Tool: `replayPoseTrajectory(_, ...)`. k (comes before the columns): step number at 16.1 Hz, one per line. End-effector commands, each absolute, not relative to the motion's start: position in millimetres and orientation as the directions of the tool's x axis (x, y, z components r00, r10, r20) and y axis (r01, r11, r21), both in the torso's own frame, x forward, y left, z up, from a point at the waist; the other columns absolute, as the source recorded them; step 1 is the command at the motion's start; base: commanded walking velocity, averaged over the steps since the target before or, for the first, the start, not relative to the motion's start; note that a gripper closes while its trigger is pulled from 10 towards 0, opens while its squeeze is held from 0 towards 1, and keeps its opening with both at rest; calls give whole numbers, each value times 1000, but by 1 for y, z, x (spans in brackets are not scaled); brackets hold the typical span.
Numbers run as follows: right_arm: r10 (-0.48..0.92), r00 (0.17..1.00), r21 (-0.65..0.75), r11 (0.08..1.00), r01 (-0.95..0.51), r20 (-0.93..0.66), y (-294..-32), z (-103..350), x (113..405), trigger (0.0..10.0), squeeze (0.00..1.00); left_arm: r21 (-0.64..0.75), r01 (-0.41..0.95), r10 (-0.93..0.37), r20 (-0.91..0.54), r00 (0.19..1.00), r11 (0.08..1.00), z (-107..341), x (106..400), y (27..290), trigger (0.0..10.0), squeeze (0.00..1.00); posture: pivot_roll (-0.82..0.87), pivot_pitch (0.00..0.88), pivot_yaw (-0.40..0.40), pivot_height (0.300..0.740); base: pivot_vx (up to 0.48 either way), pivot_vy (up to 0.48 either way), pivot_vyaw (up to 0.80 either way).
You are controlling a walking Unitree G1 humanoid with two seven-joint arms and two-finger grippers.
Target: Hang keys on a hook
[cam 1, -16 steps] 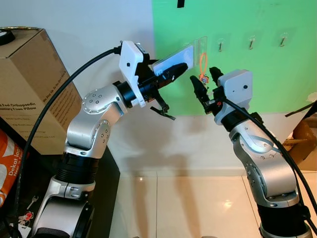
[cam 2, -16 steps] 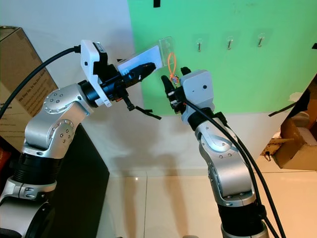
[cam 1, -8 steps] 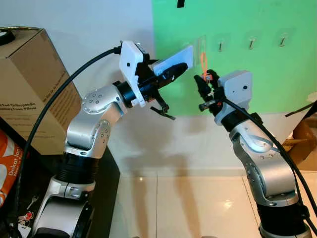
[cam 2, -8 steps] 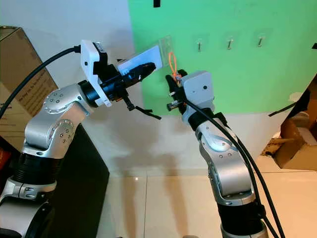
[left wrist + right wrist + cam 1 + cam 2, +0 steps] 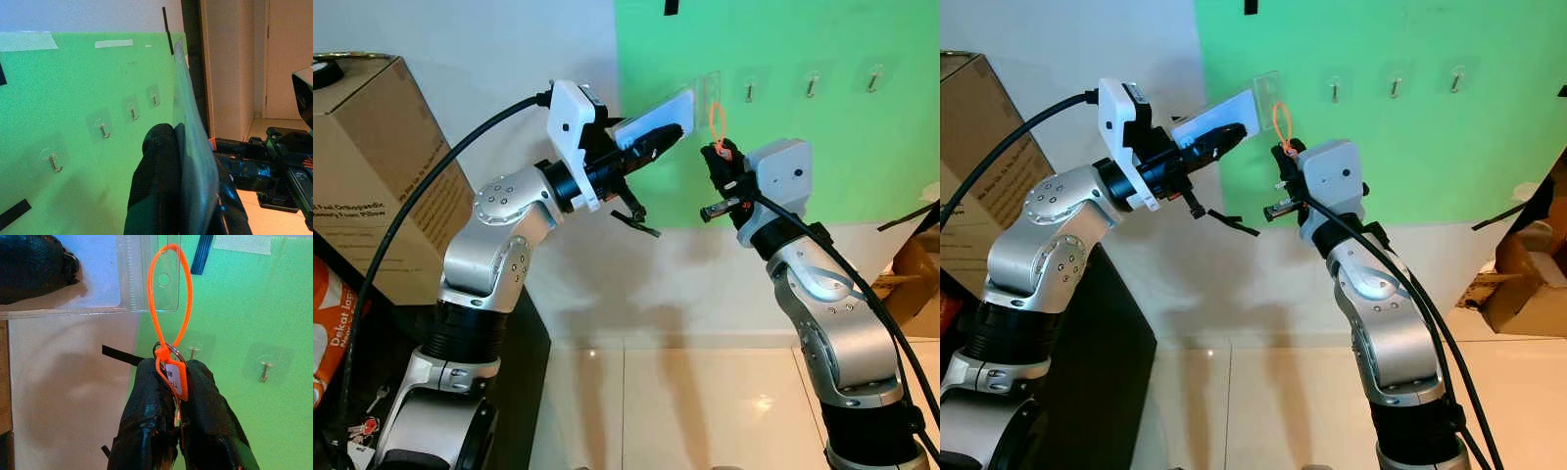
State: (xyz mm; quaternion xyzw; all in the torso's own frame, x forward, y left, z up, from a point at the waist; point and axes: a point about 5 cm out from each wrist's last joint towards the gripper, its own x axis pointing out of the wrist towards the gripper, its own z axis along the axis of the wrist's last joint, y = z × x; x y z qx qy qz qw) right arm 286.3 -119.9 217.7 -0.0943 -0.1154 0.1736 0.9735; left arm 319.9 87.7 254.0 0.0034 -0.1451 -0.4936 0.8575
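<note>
A clear plastic zip bag with a white panel (image 5: 658, 113) is clamped between the black fingers of the left gripper (image 5: 658, 143), its free end raised toward the green wall sheet (image 5: 822, 127). Just beside that end, the right gripper (image 5: 719, 166) is closed on the keys' metal ring with its orange tag (image 5: 172, 374); the thin orange plastic loop (image 5: 172, 293) stands up above the fingertips and reaches through the slot of the bag's clear header. A row of small metal hooks on clear pads (image 5: 812, 84) is fixed to the green sheet beyond and above the right gripper, apart from the loop. A brown cardboard box (image 5: 372, 166) is seen well behind the left arm.
</note>
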Motion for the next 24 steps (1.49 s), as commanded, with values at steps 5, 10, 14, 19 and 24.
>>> replayPoseTrajectory(5,414,885,-184,907,-380,214,-119,222,280,0,0,156,821,-828,232,511,550,251,323,99,10000,0,-183,0,117,740,0,0,0)
replayPoseTrajectory(10,562,797,-118,827,-550,222,-122,225,255,0,0,157,772,-788,135,601,616,224,327,120,10000,0,-193,0,115,740,0,0,0)
replayPoseTrajectory(14,607,772,-113,794,-597,186,-123,224,248,0,0,129,767,-777,65,626,629,206,324,120,10000,0,-200,0,103,740,0,0,0)
replayPoseTrajectory(19,589,794,-116,808,-577,151,-128,222,249,0,0,48,751,-752,63,656,659,197,318,130,10000,1000,-206,0,90,740,0,0,0)
replayPoseTrajectory(24,558,829,-219,811,-542,18,-135,208,253,0,0,91,706,-708,-15,706,703,180,301,155,10000,1000,-203,0,83,740,0,0,0)
